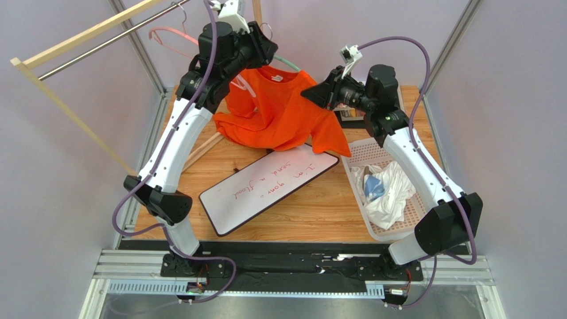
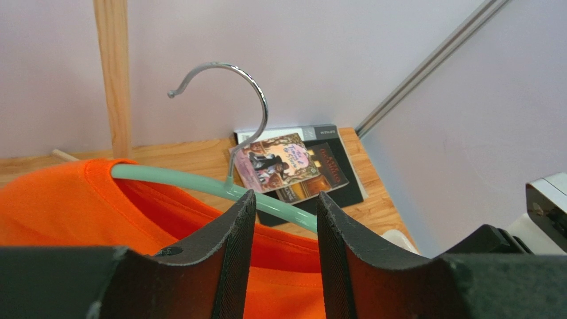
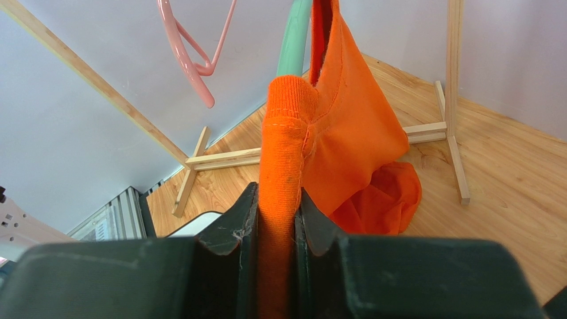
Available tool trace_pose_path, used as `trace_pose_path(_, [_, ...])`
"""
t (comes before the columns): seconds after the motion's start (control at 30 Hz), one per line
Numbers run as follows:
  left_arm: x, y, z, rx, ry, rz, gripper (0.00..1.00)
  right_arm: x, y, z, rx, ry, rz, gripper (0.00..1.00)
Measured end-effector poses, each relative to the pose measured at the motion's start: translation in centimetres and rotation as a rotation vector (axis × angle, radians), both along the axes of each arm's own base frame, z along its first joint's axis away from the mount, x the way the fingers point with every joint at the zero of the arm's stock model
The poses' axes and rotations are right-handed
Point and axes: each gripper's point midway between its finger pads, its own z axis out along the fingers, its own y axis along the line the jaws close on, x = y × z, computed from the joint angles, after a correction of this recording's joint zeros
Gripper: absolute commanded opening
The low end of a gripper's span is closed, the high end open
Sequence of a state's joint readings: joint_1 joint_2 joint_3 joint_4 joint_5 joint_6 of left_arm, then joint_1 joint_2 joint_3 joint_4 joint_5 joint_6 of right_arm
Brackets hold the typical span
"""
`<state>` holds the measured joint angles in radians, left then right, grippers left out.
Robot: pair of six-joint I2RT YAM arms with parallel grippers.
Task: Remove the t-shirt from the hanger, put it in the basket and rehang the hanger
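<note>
**Location.** The orange t-shirt (image 1: 279,116) hangs on a mint-green hanger (image 2: 173,178), which is held in the air over the far half of the table (image 1: 319,212). The shirt's lower edge sags to, or close to, the wood beside a whiteboard (image 1: 266,189). The hanger's metal hook (image 2: 243,83) catches on nothing.

**Grippers.** The left gripper (image 2: 285,219) has its 2 open fingers in front of the green bar, just beside the root of the hook. The hanger is not clamped there; the right gripper carries it, through the shirt. The right gripper (image 3: 276,212) is closed tight on a thick, stitched edge of the shirt at the end of the hanger nearer the right arm. I cannot tell whether that edge is collar or shoulder seam.

**Handling.** By its look the shirt is light, soft knit cloth. It should stretch, bunch and drape, not move as 1 piece. The doubled, stitched edge is the sound place to hold, since thin single cloth could slip from the pads. The hanger looks stiff and smooth, so cloth ought to slide along it once the neck opening clears the tip of the bar. It is best held near the hook, where it cannot swing.

**Risk.** Pulled straight, the neck opening may snag on the bar's tip; stretching seems likelier than tearing. As far as I can judge, the shoulder on the left arm's side is not yet freed.
</note>
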<state>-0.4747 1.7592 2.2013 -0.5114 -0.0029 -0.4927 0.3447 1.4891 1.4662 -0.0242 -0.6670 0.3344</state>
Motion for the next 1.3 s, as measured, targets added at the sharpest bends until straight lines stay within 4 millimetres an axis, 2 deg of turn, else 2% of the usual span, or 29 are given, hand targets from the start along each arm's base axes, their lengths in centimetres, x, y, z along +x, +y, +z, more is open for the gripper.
trace_pose_path(0.13, [0.5,0.7,0.1,0.01,-0.018,0.022,0.42,-0.1,0.1,0.0,0.005,0.008,0.006,0.0])
trace_pose_path(0.37, [1.2,1.1,-1.5,0.031,0.005,0.041,0.42,-0.3,0.2,0.1,0.009,0.013,0.018,0.0])
trace_pose_path(0.57, [1.6,1.2,-1.5,0.03,0.002,0.045,0.41,-0.6,0.3,0.2,0.011,0.008,0.037,0.0])
trace_pose_path(0.73, [2.4,0.5,-2.5,0.032,0.019,0.031,0.38,-0.9,0.4,0.4,0.013,0.0,0.05,0.0])
trace_pose_path(0.83, [2.7,0.3,-3.0,0.031,0.028,0.028,0.3,-1.0,0.4,0.5,0.014,-0.003,0.054,0.0])
trace_pose_path(0.97, [3.0,0.7,-2.8,0.032,0.02,0.041,0.0,-1.0,0.4,0.6,0.017,-0.012,0.059,0.0])
trace_pose_path(1.03, [3.0,0.9,-2.8,0.035,0.018,0.043,0.0,-1.0,0.4,0.7,0.018,-0.015,0.058,0.0])
trace_pose_path(1.07, [3.1,1.0,-2.7,0.042,0.014,0.05,0.0,-1.0,0.4,0.7,0.017,-0.016,0.058,0.06])
trace_pose_path(1.17, [3.2,1.3,-2.6,0.046,0.011,0.09,0.0,-0.8,0.3,0.6,0.008,-0.026,0.05,0.1])
trace_pose_path(1.2, [3.3,1.4,-2.6,0.047,0.01,0.101,0.0,-0.7,0.3,0.5,0.002,-0.03,0.045,0.14])
trace_pose_path(1.23, [3.3,1.5,-2.6,0.048,0.012,0.113,0.0,-0.6,0.3,0.5,-0.003,-0.034,0.04,0.22])
trace_pose_path(1.27, [3.3,1.6,-2.7,0.05,0.015,0.126,0.0,-0.6,0.3,0.5,-0.006,-0.038,0.036,0.42])
trace_pose_path(1.3, [3.3,1.7,-2.7,0.049,0.016,0.133,0.0,-0.5,0.3,0.5,-0.011,-0.038,0.029,0.5])
